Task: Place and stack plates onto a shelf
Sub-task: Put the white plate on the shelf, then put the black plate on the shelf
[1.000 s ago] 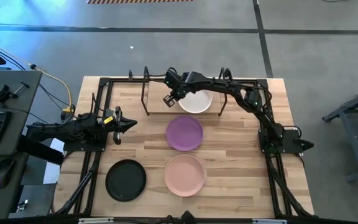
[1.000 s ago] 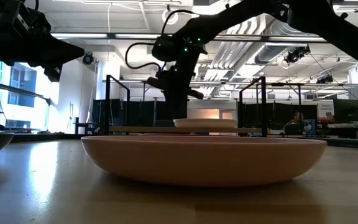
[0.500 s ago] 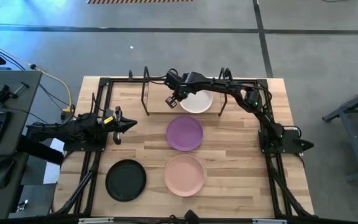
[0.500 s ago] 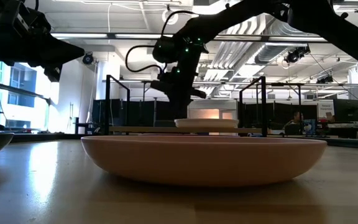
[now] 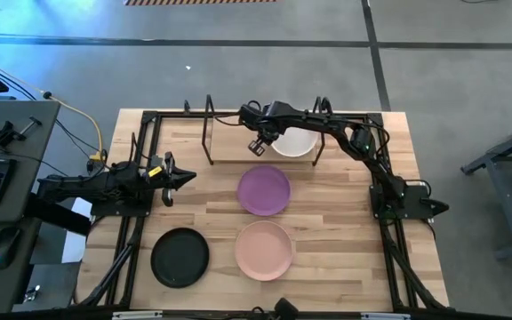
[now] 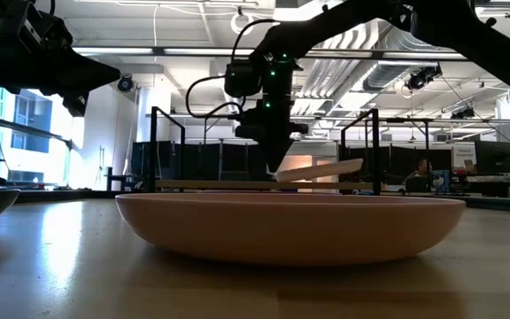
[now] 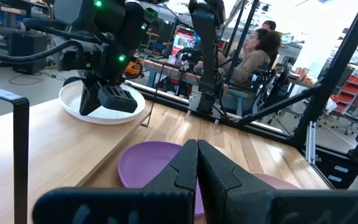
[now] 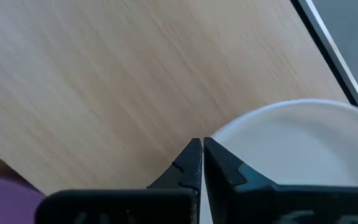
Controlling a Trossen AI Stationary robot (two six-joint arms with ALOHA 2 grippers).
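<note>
Plates lie spread over the table in the high view: the cream-white plate (image 5: 294, 142) sits on the shelf (image 5: 229, 149) toward its right end, the purple plate (image 5: 264, 190) lies on the tabletop just in front of the shelf, the pale pink plate (image 5: 264, 250) nearer the front edge, and the black plate (image 5: 180, 258) to the left of the pink one. That overhead view does not reveal the white plate's attitude; the low view does, showing it tilted, its right side raised off the shelf board while the left side stays low under the right gripper (image 6: 277, 164). The right wrist view shows that gripper's fingertips closed on the plate's rim, with light wood behind. The left wrist view catches the same scene from the side, the right gripper bearing down on the near edge of the white plate, and a seated person (image 7: 257, 56) beyond the table.

The right arm reaches from its base at the table's right side across to the shelf, wrist bent downward. The left gripper (image 5: 169, 178) hovers at the table's left edge, its fingers pressed together and holding nothing.
</note>
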